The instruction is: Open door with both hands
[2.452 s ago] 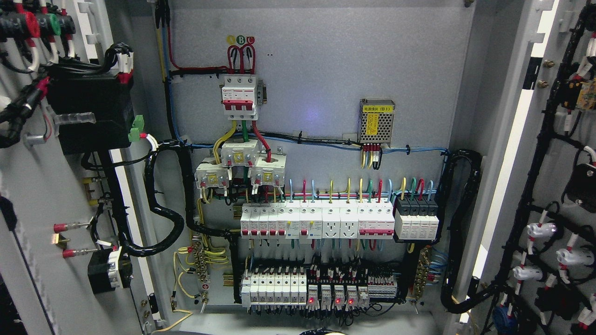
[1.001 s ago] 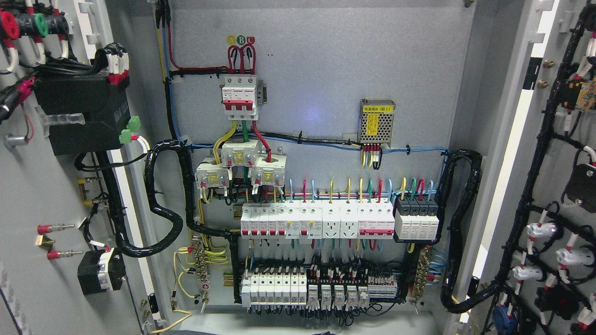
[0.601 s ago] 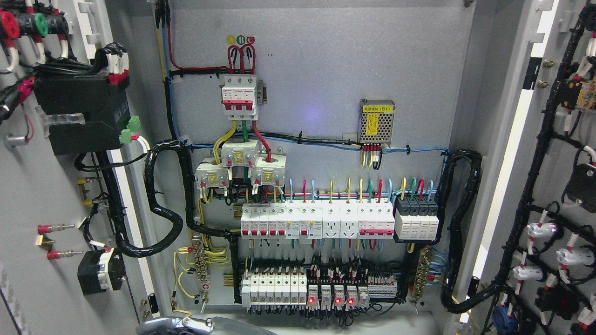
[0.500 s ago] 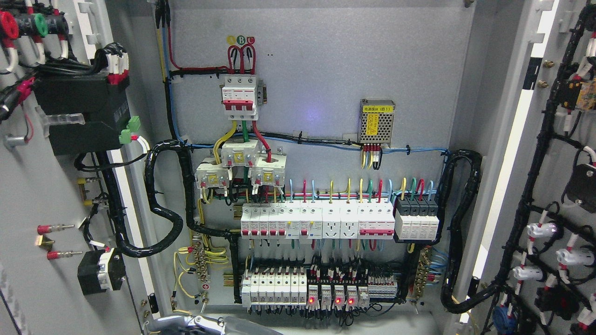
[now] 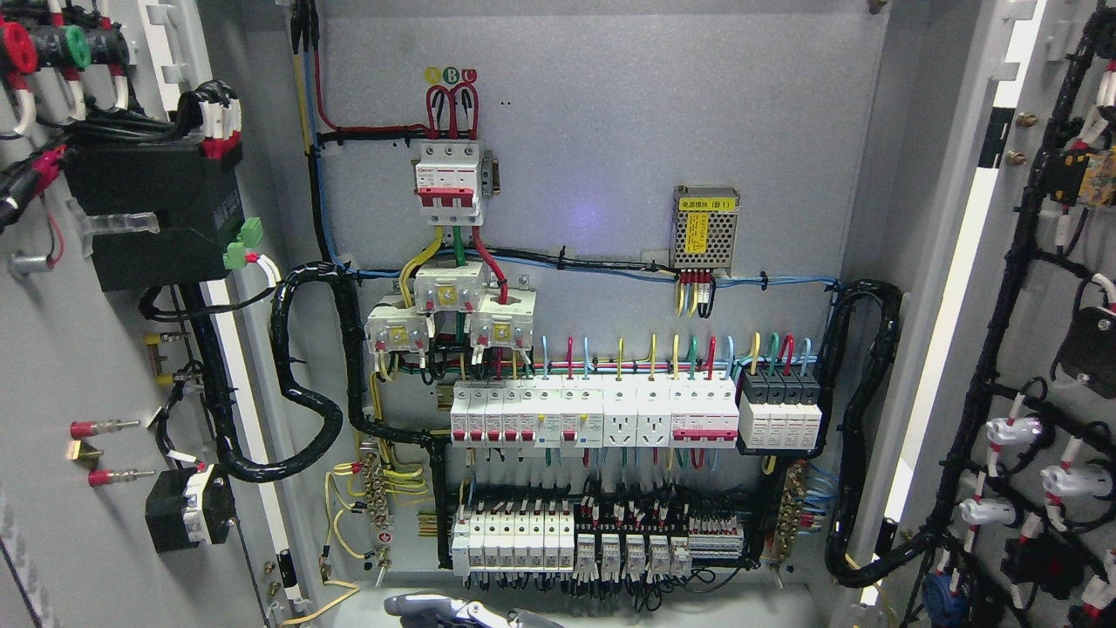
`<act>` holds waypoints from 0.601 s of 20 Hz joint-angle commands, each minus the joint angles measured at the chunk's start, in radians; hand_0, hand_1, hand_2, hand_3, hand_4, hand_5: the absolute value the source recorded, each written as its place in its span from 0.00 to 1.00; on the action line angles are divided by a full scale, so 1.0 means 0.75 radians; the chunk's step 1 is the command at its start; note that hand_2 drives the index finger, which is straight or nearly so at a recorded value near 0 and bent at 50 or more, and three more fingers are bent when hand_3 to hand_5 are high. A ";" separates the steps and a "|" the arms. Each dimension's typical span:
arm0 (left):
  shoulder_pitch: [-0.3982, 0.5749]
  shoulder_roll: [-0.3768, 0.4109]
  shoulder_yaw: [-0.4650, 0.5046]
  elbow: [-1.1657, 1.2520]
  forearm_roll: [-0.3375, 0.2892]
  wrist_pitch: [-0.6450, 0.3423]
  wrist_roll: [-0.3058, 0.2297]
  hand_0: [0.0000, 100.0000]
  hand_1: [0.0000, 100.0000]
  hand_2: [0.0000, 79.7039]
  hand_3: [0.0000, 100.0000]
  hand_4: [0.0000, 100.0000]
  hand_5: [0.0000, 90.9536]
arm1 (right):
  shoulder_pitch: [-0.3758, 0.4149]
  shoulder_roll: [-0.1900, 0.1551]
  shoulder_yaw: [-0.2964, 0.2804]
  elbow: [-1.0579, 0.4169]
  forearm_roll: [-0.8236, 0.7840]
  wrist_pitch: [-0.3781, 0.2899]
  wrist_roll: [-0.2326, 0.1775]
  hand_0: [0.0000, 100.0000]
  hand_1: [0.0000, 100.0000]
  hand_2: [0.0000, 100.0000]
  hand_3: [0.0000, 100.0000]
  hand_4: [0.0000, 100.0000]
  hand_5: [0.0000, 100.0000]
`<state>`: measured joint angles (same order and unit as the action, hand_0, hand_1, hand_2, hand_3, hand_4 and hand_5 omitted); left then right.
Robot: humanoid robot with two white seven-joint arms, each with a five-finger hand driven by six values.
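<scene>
We see both doors, left door [image 5: 52,349] and right door [image 5: 1037,288], swung wide of the cabinet [image 5: 610,131]; below it a hand [image 5: 462,609] peeks in, grip unreadable.

Hand [image 5: 462,610] further right along bottom edge; relay lights off.

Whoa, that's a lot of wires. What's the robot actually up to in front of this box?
It's working on an electrical cabinet, and its job is to open the doors with both hands. Both doors look swung wide already: the left door and the right door stand out to the sides, so the breakers and wiring inside are in plain sight. Neither door is being held right now. Only a sliver of grey robot part pokes in at the bottom edge, too little to say which hand it is.
</scene>
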<state>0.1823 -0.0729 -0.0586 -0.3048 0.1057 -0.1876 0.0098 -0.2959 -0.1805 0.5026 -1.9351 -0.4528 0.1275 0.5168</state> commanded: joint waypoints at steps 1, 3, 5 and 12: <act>0.135 0.058 -0.224 -0.599 0.000 0.003 0.001 0.00 0.00 0.00 0.00 0.00 0.00 | 0.155 -0.119 -0.155 -0.189 0.009 -0.041 -0.039 0.00 0.00 0.00 0.00 0.00 0.00; 0.162 0.064 -0.253 -0.714 0.000 0.003 0.001 0.00 0.00 0.00 0.00 0.00 0.00 | 0.194 -0.129 -0.200 -0.189 0.009 -0.062 -0.039 0.00 0.00 0.00 0.00 0.00 0.00; 0.213 0.101 -0.320 -0.889 -0.002 0.003 0.001 0.00 0.00 0.00 0.00 0.00 0.00 | 0.215 -0.127 -0.251 -0.187 0.006 -0.106 -0.039 0.00 0.00 0.00 0.00 0.00 0.00; 0.370 0.189 -0.494 -1.381 -0.002 0.003 0.001 0.00 0.00 0.00 0.00 0.00 0.00 | 0.311 -0.125 -0.324 -0.187 0.006 -0.258 -0.086 0.00 0.00 0.00 0.00 0.00 0.00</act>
<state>0.3762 -0.0047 -0.2518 -0.8335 0.1042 -0.1869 0.0085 -0.1240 -0.2436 0.3707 -2.0282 -0.4484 -0.0338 0.4647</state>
